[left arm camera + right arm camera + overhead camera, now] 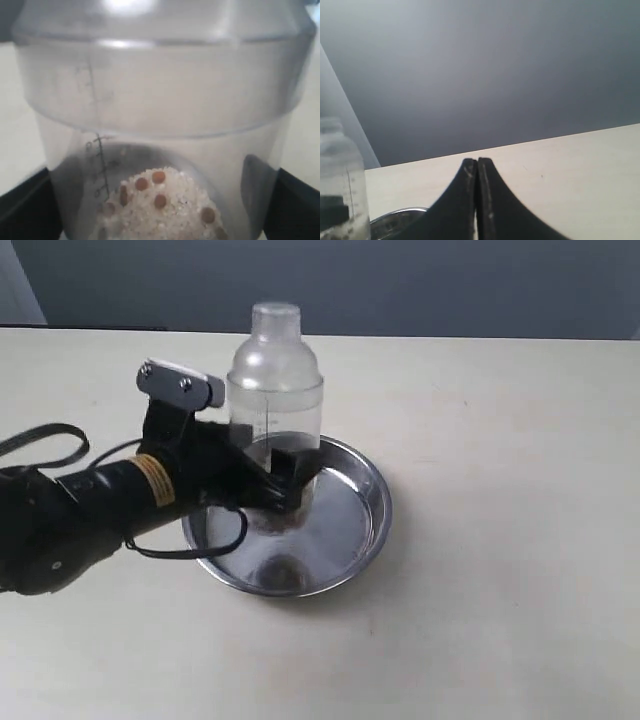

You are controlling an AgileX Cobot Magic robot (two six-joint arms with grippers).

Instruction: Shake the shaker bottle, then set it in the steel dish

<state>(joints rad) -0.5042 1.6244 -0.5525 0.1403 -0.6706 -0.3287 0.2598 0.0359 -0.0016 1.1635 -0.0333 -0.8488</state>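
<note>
Left gripper's (272,468) 2 fingers pinch the bottle (274,390), upright above the dish (352,532); right gripper's (477,200) 2 fingers are pressed together

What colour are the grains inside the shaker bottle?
Whitish, with round brown specks; the grains in the bottle show best in the left wrist view.

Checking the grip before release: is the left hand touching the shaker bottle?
Touching. Left wrist view: the left hand has both fingers pressed against the shaker bottle.
</note>
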